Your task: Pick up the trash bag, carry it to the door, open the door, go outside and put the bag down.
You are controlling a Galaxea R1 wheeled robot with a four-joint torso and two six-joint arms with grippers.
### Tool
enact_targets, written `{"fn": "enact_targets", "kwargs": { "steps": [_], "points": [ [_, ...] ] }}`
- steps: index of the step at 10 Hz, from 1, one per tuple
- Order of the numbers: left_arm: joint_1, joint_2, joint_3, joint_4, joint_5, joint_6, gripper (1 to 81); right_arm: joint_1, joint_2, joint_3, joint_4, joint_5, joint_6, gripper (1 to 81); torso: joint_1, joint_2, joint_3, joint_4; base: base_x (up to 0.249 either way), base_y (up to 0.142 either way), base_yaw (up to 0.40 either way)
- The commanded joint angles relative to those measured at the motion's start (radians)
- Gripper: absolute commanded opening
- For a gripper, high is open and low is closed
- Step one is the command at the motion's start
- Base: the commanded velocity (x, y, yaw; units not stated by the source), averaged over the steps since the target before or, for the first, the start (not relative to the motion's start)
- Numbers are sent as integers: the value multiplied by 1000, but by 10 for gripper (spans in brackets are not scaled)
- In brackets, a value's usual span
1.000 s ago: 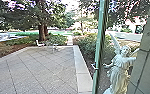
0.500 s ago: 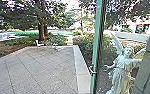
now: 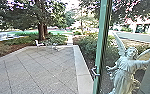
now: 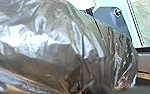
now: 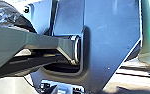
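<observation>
The head view cuts the statue [image 3: 127,67] off below the waist and loses both ends of the green door frame [image 3: 102,45]. The treetop [image 3: 42,15] is cropped too. Pale furniture [image 3: 38,44] across the paving is too small and blurred to make out. The trash bag [image 4: 53,57] runs past the left wrist view's edges, its contents hidden.

The blue-grey plate [image 5: 111,37] has a slanted edge, the dark bar [image 5: 44,41] a silvery ring [image 5: 77,50].
</observation>
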Motion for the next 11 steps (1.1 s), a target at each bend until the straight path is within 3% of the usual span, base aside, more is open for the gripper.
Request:
{"fn": "enact_targets", "kwargs": {
  "steps": [1,11],
  "points": [
    [-47,2,8,-6,52,0,10,44,0,4,2,-53,-2,811,0,0,0,0,112,69,0],
    [-47,2,8,-4,52,0,10,41,0,4,2,-53,-2,811,0,1,0,0,112,89,0]
  ]
}}
